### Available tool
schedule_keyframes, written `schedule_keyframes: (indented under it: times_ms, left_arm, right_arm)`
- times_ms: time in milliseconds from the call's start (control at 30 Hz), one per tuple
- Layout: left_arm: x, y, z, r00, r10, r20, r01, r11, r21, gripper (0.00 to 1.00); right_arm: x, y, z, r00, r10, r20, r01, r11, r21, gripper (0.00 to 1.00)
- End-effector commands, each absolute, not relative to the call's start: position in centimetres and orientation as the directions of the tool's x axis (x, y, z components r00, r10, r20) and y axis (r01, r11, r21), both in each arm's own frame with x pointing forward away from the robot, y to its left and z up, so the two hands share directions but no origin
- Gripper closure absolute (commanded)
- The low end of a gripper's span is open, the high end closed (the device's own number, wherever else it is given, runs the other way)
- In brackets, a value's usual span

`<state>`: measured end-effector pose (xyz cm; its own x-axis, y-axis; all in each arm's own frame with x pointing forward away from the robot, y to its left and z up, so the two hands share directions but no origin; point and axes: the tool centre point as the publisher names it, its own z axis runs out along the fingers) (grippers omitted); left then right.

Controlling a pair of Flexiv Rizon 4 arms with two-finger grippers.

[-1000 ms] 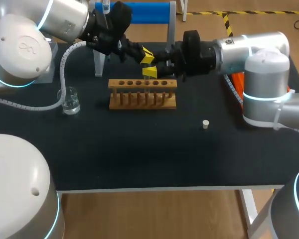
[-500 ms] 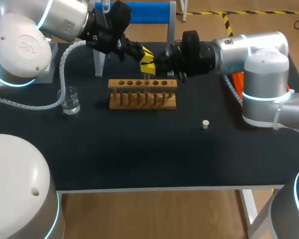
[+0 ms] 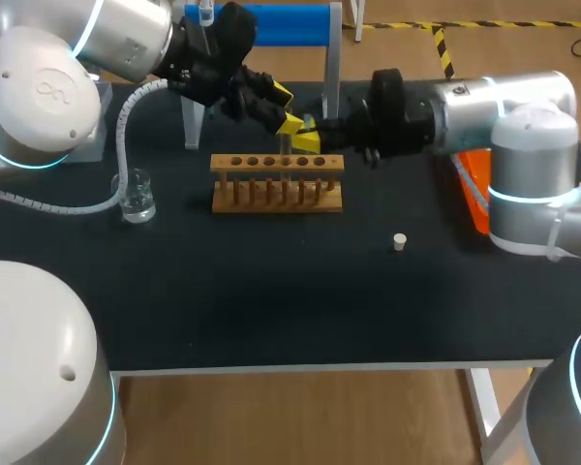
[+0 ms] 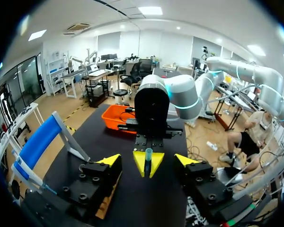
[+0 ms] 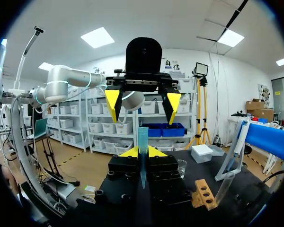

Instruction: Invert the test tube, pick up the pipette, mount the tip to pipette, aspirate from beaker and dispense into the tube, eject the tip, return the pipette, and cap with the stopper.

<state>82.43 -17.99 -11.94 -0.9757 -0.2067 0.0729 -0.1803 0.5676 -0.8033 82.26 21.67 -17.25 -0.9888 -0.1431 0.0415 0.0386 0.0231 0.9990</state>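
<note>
Grippers meet nose to nose above the wooden rack (image 3: 276,182). The right gripper (image 5: 142,152) pinches the upright pipette tip (image 5: 142,137) between closed tips; the left gripper (image 5: 142,105) faces it, fingers spread wide.

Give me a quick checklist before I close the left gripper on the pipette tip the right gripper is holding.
1. Right gripper shut on the pipette tip: ok, both yellow tips press it from two sides.
2. Left gripper open: ok, its fingers stand wide apart.
3. Pipette tip lined up with the gap between the left fingers: ok in both wrist views.
4. Pipette tip far enough in between the left fingers: cannot tell.
5. Which end of the pipette tip is the wide one: the upper one.
6. Stopper and beaker away from both grippers: ok, both sit on the table apart from the rack.
</note>
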Motion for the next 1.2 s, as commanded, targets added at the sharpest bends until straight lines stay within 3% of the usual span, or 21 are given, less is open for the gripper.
schedule_keyframes:
  times_ms: [33, 667, 1200]
  left_arm:
    - [82.4, -18.0, -11.8, -0.975, -0.208, 0.074, -0.182, 0.571, -0.801, 0.0]
    - [82.4, -18.0, -11.8, -0.975, -0.208, 0.074, -0.182, 0.571, -0.801, 0.0]
    - [82.4, -18.0, -11.8, -0.975, -0.208, 0.074, -0.182, 0.571, -0.801, 0.0]
  right_arm:
    - [80.7, 17.6, -17.5, -0.992, -0.119, 0.042, 0.039, 0.027, 0.999, 1.0]
    - [75.7, 3.6, -20.8, -1.0, -0.002, 0.025, 0.025, 0.014, 1.0, 1.0]
    - [74.8, 0.8, -23.5, -0.999, -0.008, 0.049, 0.049, 0.017, 0.999, 1.0]
